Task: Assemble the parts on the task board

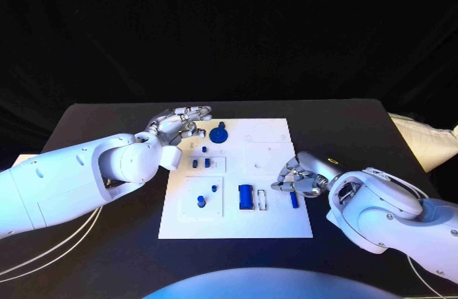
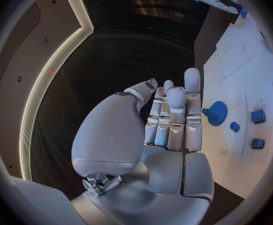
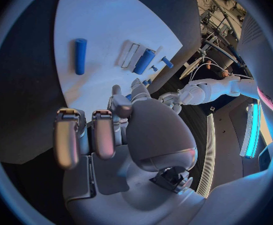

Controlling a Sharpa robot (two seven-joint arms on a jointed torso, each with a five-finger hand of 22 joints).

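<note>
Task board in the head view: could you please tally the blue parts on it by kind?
blue gears: 2
long blue bars: 2
small blue pegs: 5
Total: 9

Your left arm (image 1: 77, 180) reaches in from the frame's left, its left hand (image 1: 177, 122) empty with fingers straight and together. Your right arm (image 1: 391, 213) enters lower right; the right hand (image 1: 298, 176) is empty, fingers curled loosely.

Two white arms, silver hands.
Glossy rounded shells on left arm (image 1: 71, 183) and right arm (image 1: 401, 216); segmented metal fingers (image 2: 174, 120); thin white cables (image 1: 47, 249) under left arm.
</note>
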